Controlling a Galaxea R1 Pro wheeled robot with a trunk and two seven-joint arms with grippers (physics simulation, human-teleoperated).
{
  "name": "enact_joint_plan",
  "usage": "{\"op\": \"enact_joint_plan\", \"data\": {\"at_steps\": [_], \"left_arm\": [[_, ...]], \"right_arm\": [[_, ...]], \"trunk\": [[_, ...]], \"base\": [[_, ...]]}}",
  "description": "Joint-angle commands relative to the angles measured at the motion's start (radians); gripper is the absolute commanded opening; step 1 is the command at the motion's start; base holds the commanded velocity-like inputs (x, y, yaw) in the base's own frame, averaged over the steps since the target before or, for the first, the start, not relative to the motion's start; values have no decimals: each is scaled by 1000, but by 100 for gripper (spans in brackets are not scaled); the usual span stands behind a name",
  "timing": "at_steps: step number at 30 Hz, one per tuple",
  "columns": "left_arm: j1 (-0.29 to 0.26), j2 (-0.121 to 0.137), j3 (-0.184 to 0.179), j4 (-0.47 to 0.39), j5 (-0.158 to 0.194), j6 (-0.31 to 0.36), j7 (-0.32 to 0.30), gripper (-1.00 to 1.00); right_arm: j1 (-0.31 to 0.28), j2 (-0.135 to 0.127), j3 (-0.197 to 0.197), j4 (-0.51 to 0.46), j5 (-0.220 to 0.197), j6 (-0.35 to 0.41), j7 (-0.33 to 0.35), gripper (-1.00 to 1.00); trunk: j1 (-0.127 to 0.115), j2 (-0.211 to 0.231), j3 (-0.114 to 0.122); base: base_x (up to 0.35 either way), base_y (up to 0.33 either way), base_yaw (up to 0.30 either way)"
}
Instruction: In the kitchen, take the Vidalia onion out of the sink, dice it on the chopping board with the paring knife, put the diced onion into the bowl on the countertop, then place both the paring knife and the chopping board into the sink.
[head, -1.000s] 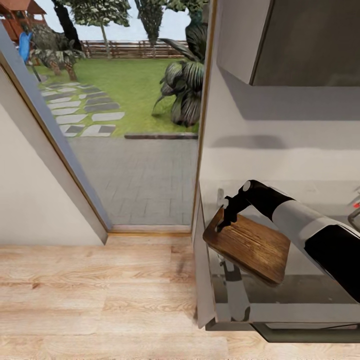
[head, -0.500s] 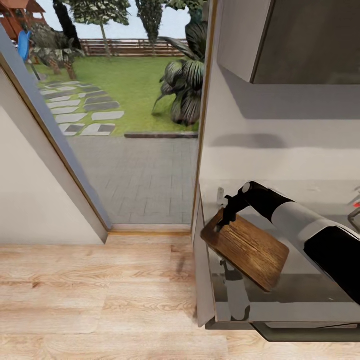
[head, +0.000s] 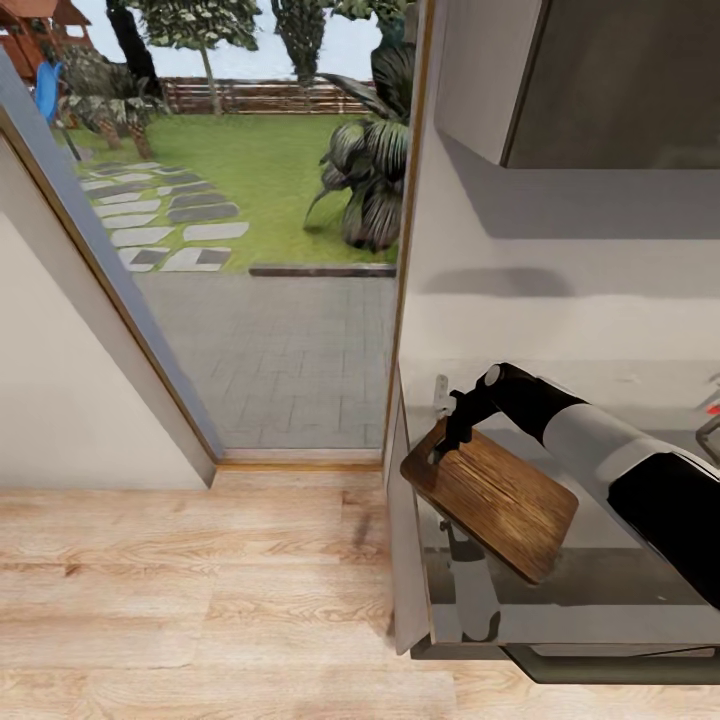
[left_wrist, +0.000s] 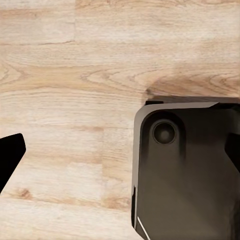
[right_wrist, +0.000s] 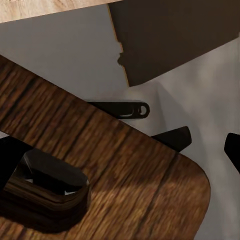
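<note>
From the head, the right claw (head: 450, 440) grips the chopping board (head: 490, 495) by its handle end, the board tilted above the grey countertop; the arm reaches in from the right, its far end cut off. At the right wrist, the board (right_wrist: 115, 170) hides most below, a dark paring knife (right_wrist: 122, 109) showing past its edge. At the left wrist, the left claw (left_wrist: 125, 155) hangs spread over wooden floor (left_wrist: 70, 75).
</note>
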Motion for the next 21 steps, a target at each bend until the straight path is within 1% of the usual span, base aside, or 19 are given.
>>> {"op": "enact_joint_plan", "data": {"at_steps": [1, 21], "left_arm": [[0, 0, 0, -2, -1, -1, 2, 100], [0, 0, 0, -2, -1, -1, 2, 100]], "right_arm": [[1, -1, 5, -2, 15, 4, -4, 100], [1, 1, 6, -2, 16, 4, -4, 100]], "trunk": [[1, -1, -2], [1, -1, -2]], "base": [[0, 0, 0], [0, 0, 0]]}}
